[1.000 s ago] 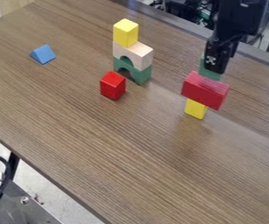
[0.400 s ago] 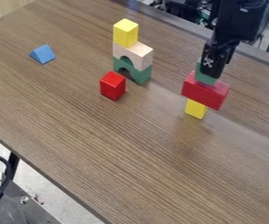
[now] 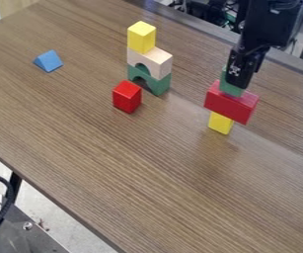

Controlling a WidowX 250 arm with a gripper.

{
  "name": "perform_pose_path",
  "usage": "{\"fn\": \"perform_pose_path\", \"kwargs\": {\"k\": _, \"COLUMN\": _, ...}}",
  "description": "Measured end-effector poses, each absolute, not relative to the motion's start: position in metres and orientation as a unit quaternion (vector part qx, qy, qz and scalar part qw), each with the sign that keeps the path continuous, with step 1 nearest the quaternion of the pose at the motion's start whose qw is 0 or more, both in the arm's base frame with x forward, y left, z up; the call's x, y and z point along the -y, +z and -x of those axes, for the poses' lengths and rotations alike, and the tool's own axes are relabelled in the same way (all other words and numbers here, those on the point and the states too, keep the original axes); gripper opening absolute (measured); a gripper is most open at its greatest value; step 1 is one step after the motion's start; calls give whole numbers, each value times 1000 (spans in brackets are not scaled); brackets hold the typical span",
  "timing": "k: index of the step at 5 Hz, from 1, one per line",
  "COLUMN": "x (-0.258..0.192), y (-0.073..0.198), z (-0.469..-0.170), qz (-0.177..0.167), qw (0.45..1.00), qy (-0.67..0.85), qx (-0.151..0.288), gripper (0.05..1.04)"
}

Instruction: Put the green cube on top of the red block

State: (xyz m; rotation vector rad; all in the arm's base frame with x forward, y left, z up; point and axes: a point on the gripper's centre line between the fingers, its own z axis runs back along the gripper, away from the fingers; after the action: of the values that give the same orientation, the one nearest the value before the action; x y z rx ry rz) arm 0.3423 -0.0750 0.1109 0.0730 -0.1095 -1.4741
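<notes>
The black gripper (image 3: pixel 239 76) hangs at the upper right, shut on the green cube (image 3: pixel 231 89). One finger covers part of the cube's front, while green shows to its left and below. The cube's lower end is at the top face of the long red block (image 3: pixel 230 104); whether its whole underside rests there cannot be told. That red block lies across an upright yellow block (image 3: pixel 220 123) standing on the table.
Left of the gripper stands a stack: green arch (image 3: pixel 160 85), pale wooden arch (image 3: pixel 157 62) and yellow block (image 3: pixel 141 37). A small red block (image 3: pixel 127 97) stands before it, and a blue triangular block (image 3: pixel 49 61) lies farther left on the wooden table (image 3: pixel 114 173).
Over the last second the gripper and green cube have shifted slightly to the left, and more of the cube shows beside the finger. The red and yellow blocks have kept their places.
</notes>
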Motion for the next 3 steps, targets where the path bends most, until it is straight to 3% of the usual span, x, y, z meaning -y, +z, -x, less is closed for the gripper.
{"fn": "perform_pose_path", "kwargs": {"k": 3, "x": 79, "y": 104, "z": -343, "qz": -35, "qw": 729, "qy": -682, "qx": 43, "gripper": 548}}
